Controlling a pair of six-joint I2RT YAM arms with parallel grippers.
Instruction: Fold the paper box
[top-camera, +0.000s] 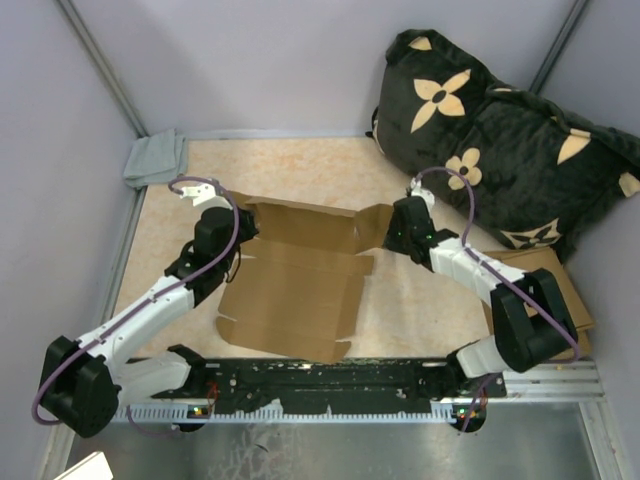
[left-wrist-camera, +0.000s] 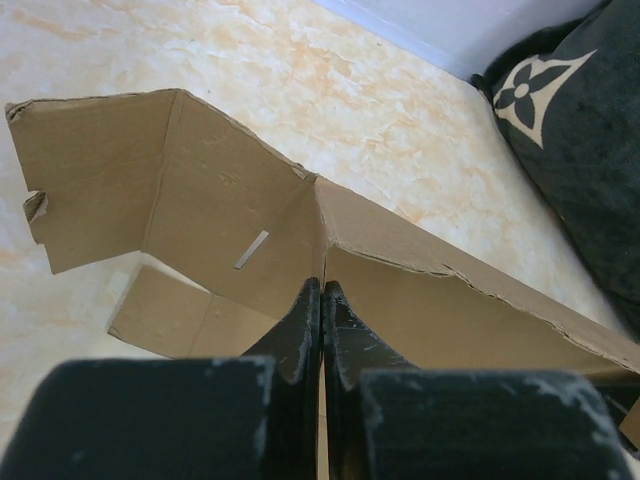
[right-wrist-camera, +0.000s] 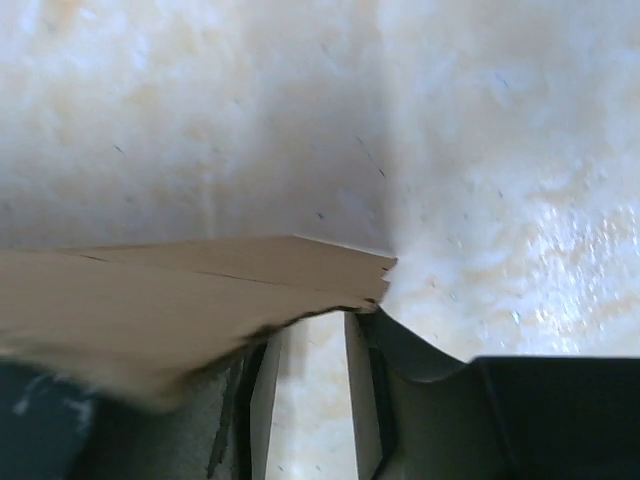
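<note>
The paper box (top-camera: 300, 300) is a brown cardboard sheet lying in the middle of the table, with its far wall and side flaps raised. My left gripper (top-camera: 232, 232) is at the box's far left corner. In the left wrist view it (left-wrist-camera: 322, 292) is shut on a thin edge of the cardboard (left-wrist-camera: 230, 200), which runs up between the fingers. My right gripper (top-camera: 392, 232) is at the far right flap. In the right wrist view it (right-wrist-camera: 310, 330) is open, with table showing between the fingers. The flap (right-wrist-camera: 180, 290) lies across the left fingertip and hides it.
A black pillow (top-camera: 500, 140) with tan flowers leans in the back right corner. A grey cloth (top-camera: 155, 158) lies at the back left. A stack of flat cardboard pieces (top-camera: 565, 280) lies under my right arm. Walls close in on both sides.
</note>
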